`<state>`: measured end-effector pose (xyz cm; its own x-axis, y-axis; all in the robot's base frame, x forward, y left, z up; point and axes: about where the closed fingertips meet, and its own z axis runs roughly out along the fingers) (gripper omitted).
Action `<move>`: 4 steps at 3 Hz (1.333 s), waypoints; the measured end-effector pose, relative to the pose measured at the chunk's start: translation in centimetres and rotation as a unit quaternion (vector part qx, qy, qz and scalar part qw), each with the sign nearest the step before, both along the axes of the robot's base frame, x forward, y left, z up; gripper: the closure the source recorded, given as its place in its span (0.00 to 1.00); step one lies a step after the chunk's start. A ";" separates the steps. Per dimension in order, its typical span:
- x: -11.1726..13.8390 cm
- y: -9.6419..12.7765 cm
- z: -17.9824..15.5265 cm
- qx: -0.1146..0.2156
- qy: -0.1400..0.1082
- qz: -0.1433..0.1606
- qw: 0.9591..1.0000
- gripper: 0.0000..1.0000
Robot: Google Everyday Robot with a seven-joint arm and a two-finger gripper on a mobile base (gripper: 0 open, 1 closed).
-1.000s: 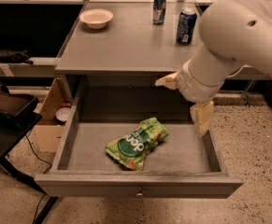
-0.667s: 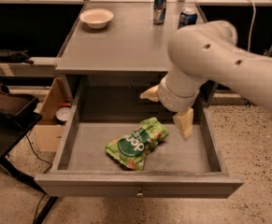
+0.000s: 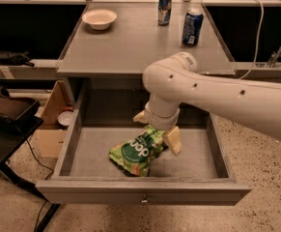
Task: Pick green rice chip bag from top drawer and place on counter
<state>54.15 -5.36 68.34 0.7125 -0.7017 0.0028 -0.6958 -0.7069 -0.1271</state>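
Gripper (image 3: 156, 129) astride green rice chip bag (image 3: 134, 152)

At frame centre, the end effector (image 3: 155, 132) sits low in the top drawer (image 3: 193, 156), fingers (image 3: 173, 140) spread astride the green rice chip bag (image 3: 134, 152), perhaps touching it.

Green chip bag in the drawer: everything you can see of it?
The green rice chip bag is crinkled light-green film with a dark green round logo, white lettering and orange patches. It lies angled on the top drawer floor, near centre. The gripper is open, its fingers straddling the bag's upper end.
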 end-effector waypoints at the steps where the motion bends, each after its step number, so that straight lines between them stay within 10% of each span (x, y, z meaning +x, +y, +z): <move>1: -0.2 2.0 -3.4 0.002 0.021 0.008 1.000 0.00; 3: -0.2 2.2 -3.9 0.002 0.025 0.009 1.000 0.38; 4: -0.2 2.2 -3.9 0.002 0.025 0.009 1.000 0.36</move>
<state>53.95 -3.13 64.42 0.7246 -0.6882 -0.0361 -0.6881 -0.7194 -0.0948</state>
